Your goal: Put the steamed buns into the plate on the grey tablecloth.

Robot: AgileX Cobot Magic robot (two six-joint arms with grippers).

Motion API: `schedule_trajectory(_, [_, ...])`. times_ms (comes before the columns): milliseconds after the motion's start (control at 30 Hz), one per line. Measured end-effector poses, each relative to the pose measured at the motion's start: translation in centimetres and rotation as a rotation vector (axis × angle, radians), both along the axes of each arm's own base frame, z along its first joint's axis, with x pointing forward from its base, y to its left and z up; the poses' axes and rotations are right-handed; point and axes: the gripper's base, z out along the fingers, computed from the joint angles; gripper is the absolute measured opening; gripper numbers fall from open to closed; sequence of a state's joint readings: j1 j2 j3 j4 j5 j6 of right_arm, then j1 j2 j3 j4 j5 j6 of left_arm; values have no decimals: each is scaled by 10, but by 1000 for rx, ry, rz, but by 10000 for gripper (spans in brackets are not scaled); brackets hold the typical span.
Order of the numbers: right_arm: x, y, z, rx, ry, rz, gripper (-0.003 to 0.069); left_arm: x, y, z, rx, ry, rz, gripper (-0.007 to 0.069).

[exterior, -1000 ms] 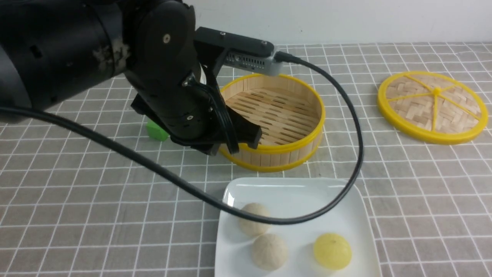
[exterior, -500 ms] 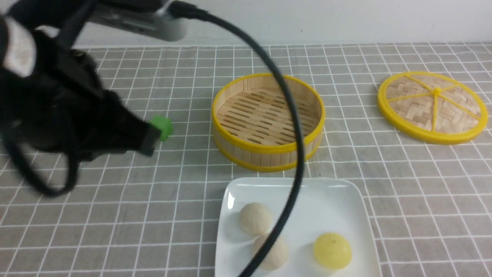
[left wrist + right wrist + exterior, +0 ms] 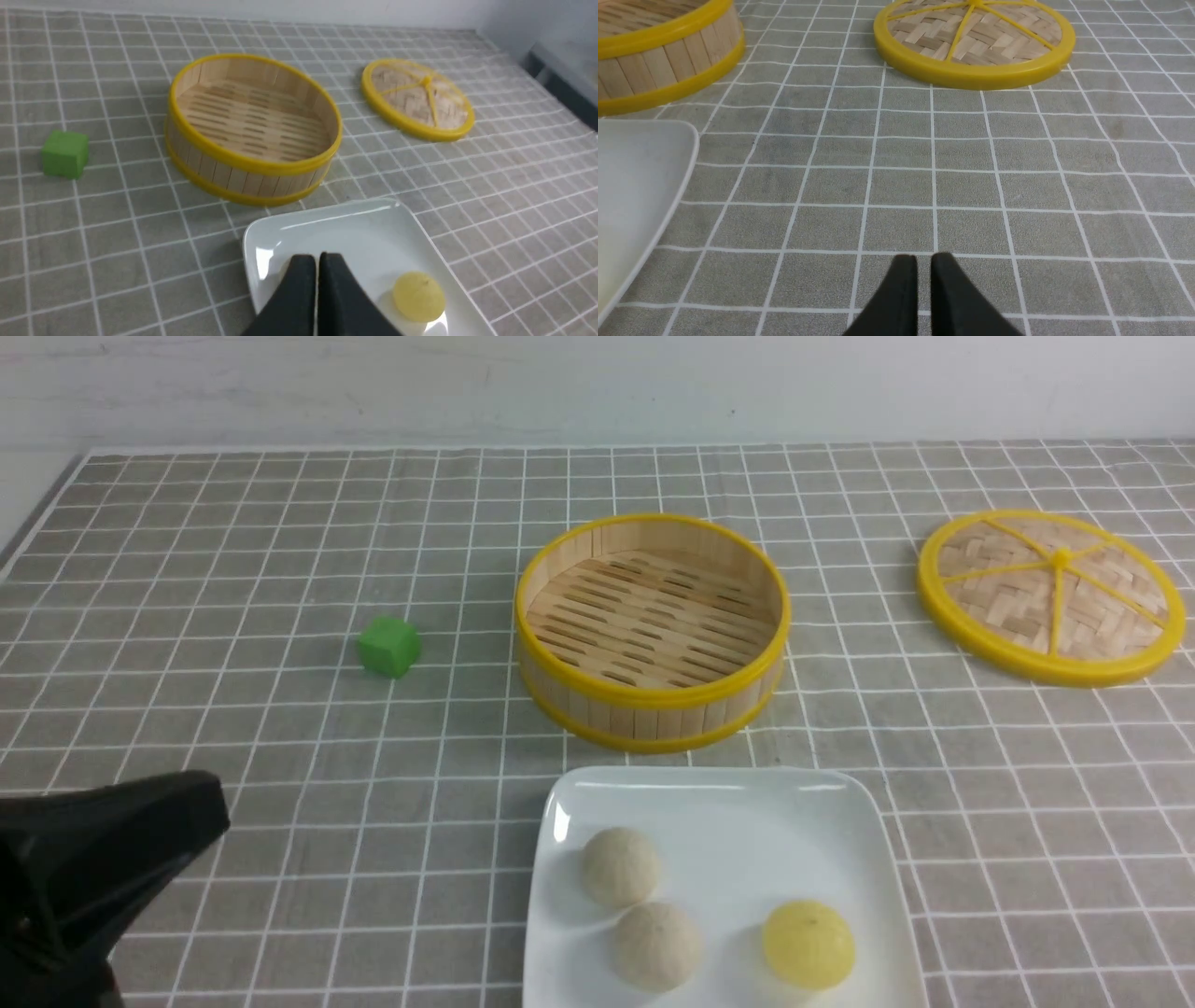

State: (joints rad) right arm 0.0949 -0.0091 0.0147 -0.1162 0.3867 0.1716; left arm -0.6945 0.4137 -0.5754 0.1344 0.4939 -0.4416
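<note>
The left tool (image 3: 317,261), black, its two fingers pressed together on nothing, hangs low at the front view's 8 o'clock corner, off the large glossy white square plate (image 3: 709,803). In its wrist view the fingertips cover part of that plate. From the tool, the three steamed buns lie toward 3 o'clock on the plate: two matte cream-beige balls (image 3: 620,866) (image 3: 655,945) touching or nearly so, and one pale yellow ball (image 3: 808,943) apart to their right. The right tool (image 3: 923,261) hovers over bare grey tablecloth (image 3: 233,569) of white-lined fabric covering the worktop, its fingers a narrow slit apart and gripping nothing. At the plate's 12 o'clock stands the round yellow-rimmed bamboo steamer basket (image 3: 652,627), with a small green cube (image 3: 389,645) at its 9 o'clock and the flat woven yellow-rimmed lid (image 3: 1051,594) at its 3 o'clock. A second ago the left arm loomed over the basket, its cable draped across the plate; it has since drawn back clear.
</note>
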Motion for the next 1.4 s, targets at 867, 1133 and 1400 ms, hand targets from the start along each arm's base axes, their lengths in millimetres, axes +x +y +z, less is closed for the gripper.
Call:
schedule_trajectory(867, [0,0,0,0,0,0,107,5,17,-50,85,44,200,54])
schedule_trajectory(1133, [0,0,0,0,0,0,121,-9,41,-110,176,21,456,57])
schedule_trajectory(1400, [0,0,0,0,1,0,132,-15,51,-163,221,68,600,63])
